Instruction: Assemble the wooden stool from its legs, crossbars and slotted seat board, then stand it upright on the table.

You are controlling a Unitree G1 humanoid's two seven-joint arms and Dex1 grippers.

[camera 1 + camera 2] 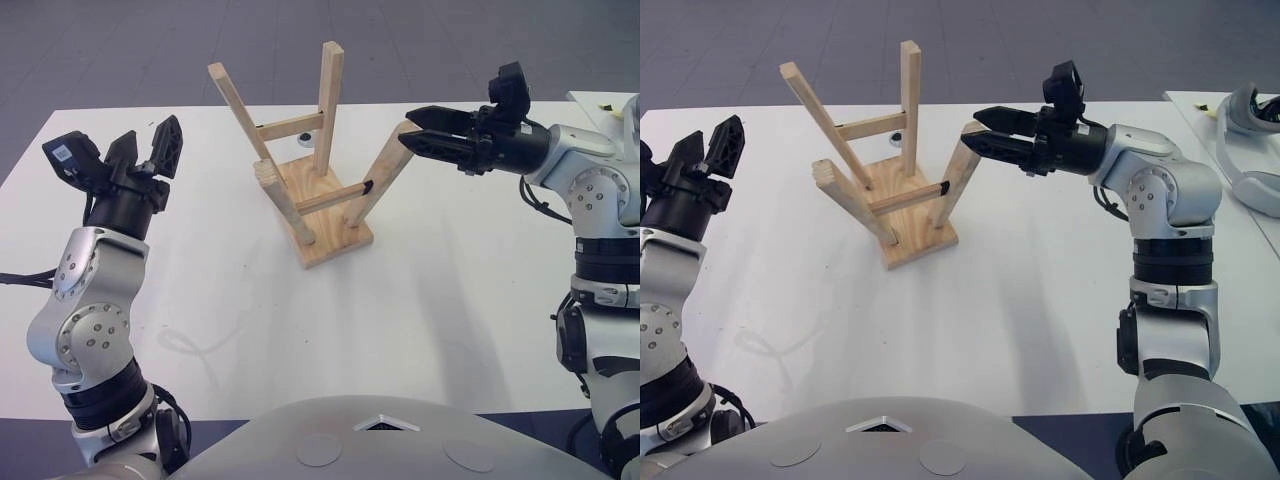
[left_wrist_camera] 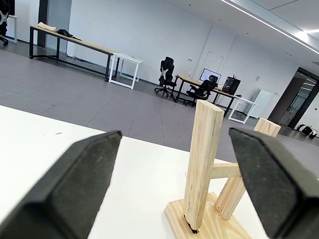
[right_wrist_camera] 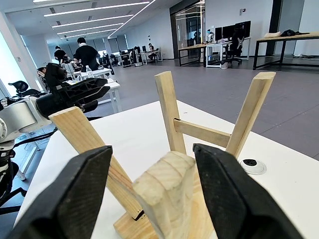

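One stool (image 1: 310,190), upside down on the table (image 1: 430,300). Seat board (image 1: 340,240) lies flat on the top. Four legs (image 1: 328,100) point up and splay outward, so the long axis runs roughly vertical. Two crossbars (image 1: 290,127) tie the legs in pairs, about midway up.

Right pincer (image 1: 405,127): arm stretched out near level, fingers pointing sideways at the stool. Jaws apart, straddling the top end of the nearest leg (image 1: 378,185), which leans toward the pincer. Wrist view: the leg end sits between the pads (image 3: 82,194). There is a clear gap on one side; the other pad is close against the wood, touching or not I cannot tell. Not clamped. The other three legs and a small round grommet (image 3: 249,166) in the tabletop lie beyond this pincer's fingertips.

Left pincer (image 1: 150,135): forearm raised steeply, fingers about level and pointing toward the table's far edge, spread wide. The stool stands well apart from it, off to its right.
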